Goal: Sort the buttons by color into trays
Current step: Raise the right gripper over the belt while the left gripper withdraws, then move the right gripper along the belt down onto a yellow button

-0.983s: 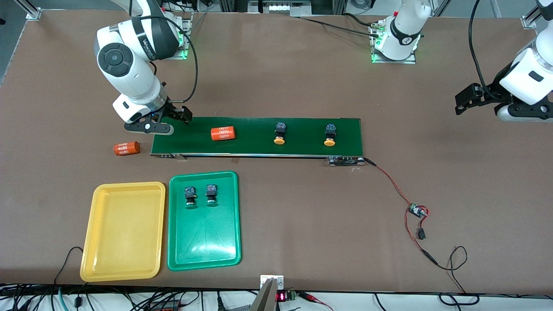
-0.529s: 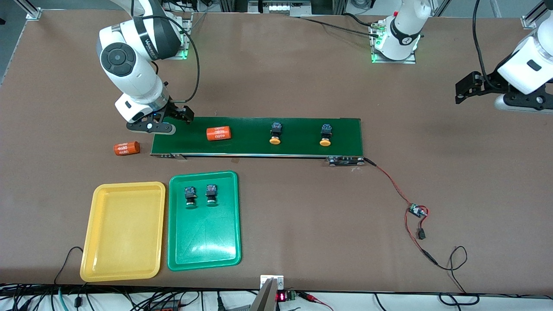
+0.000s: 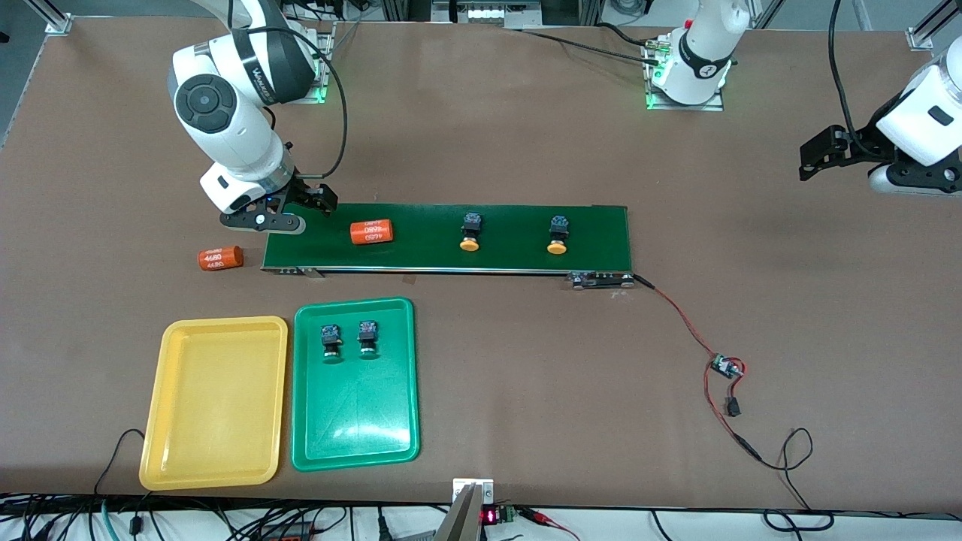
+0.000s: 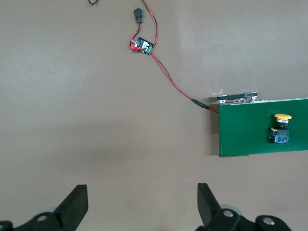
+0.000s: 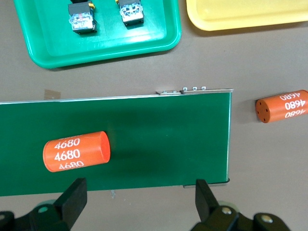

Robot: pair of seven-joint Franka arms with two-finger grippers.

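I see my right gripper [image 3: 289, 210] hanging over the belt [image 3: 451, 237] at the right arm's end, jaws wide and empty. On the belt just beside the jaws lies a cylinder [image 5: 76, 151]; a second cylinder [image 5: 282, 106] sits on the table just off the belt's end. Two yellow buttons [image 3: 470, 231] [image 3: 557, 233] ride the belt well apart from those jaws. Two green buttons [image 3: 330, 340] [image 3: 367, 336] lie in the green tray [image 3: 353, 443]; the yellow tray [image 3: 214, 466] is beside it. My left gripper [image 4: 142, 204] waits over bare table off the belt's other end, jaws wide, holding nothing.
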